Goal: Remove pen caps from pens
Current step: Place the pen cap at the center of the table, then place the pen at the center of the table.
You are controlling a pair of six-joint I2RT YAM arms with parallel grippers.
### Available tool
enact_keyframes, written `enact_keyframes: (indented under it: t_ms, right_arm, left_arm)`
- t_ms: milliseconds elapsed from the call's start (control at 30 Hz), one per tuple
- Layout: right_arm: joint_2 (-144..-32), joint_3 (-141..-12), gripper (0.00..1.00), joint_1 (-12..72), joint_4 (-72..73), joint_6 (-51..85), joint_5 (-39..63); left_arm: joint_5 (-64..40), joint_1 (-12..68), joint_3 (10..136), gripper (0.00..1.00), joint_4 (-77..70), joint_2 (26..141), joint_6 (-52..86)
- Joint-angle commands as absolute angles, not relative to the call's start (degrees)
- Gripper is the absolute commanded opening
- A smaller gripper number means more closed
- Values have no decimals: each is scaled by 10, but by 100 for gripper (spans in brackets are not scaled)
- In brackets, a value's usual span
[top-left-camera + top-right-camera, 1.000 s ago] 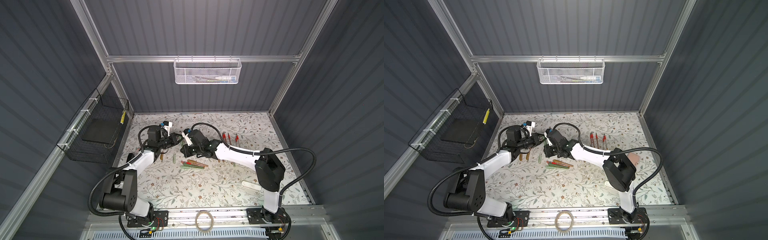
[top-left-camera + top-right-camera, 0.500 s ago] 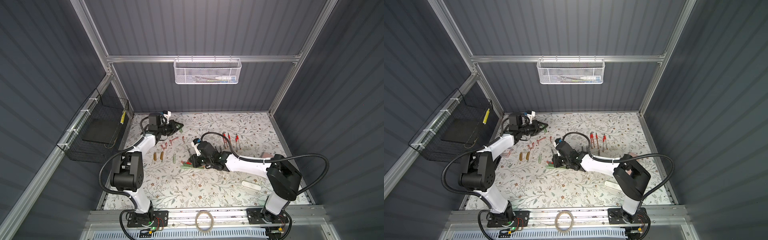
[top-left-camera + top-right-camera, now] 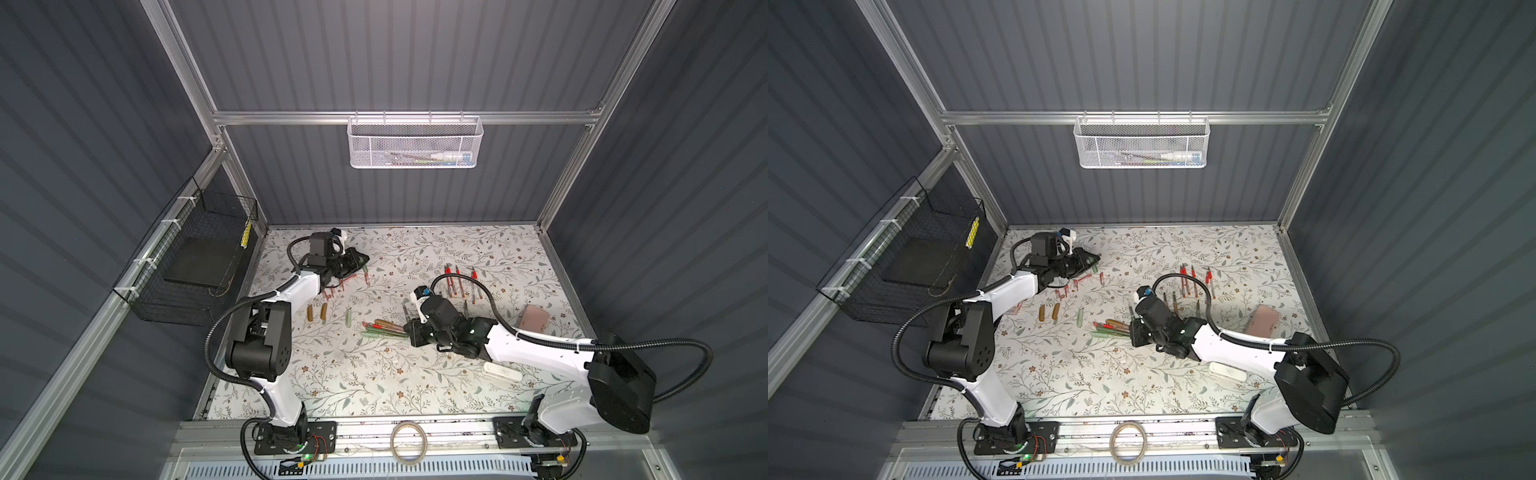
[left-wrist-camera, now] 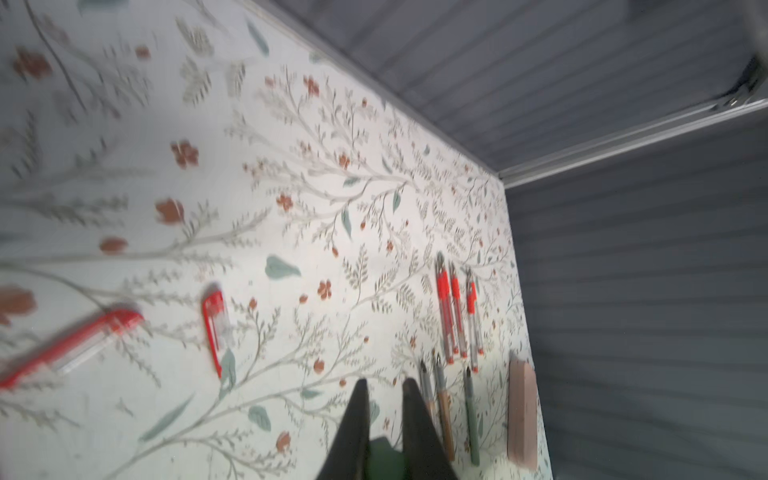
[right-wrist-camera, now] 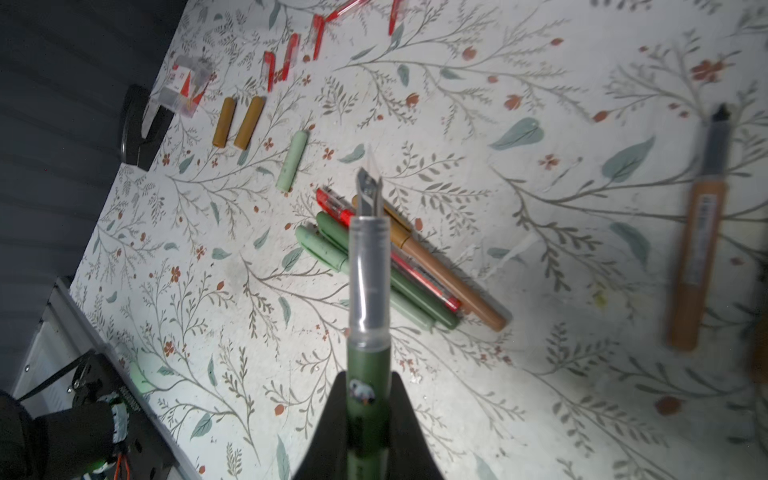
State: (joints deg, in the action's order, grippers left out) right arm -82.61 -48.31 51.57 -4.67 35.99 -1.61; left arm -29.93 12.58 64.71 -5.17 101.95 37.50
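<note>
Olive-green uncapped pen [image 5: 369, 291] sits clamped in our right pincer [image 5: 368, 384]. Our left pincer [image 4: 384, 388] pinches a dark green cap [image 4: 384, 457].

From high at the front we see the whole table [image 3: 365, 374] in both top views; each wrist view looks closely and low across part of it.

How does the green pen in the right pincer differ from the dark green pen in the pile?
The green pen is gripped in the shut right pincer; the dark green pile pen lies flat and loose on the table. The held pen is uncapped, with its nib and clear section exposed; the pile pen shows a closed, rounded green end and no nib. Both have dark green barrels.
</note>
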Motion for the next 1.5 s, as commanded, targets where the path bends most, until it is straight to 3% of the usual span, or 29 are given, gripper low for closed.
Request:
enact_keyframes:
  t_ms: [0, 500, 833, 1000, 1300, 1467]
  right_arm:
    - [-830, -490, 0, 488, -91, 360, -25]
    - [-940, -595, 0, 403, -144, 318, 3]
    - [-1037, -654, 0, 369, -147, 292, 21]
    - [-1089, -682, 3, 364, -157, 284, 14]
    - [-1113, -680, 5, 362, -153, 288, 2]
    - [-1122, -681, 12, 362, -156, 290, -4]
  left_arm:
    - [-285, 137, 621, 0, -61, 1032, 359]
    - [-240, 186, 577, 3, -61, 1088, 346]
    - [-229, 191, 572, 17, -62, 1099, 323]
    - [-220, 192, 574, 34, -42, 1087, 310]
    - [-210, 193, 559, 38, -39, 1045, 311]
    - [-195, 193, 565, 49, -18, 984, 283]
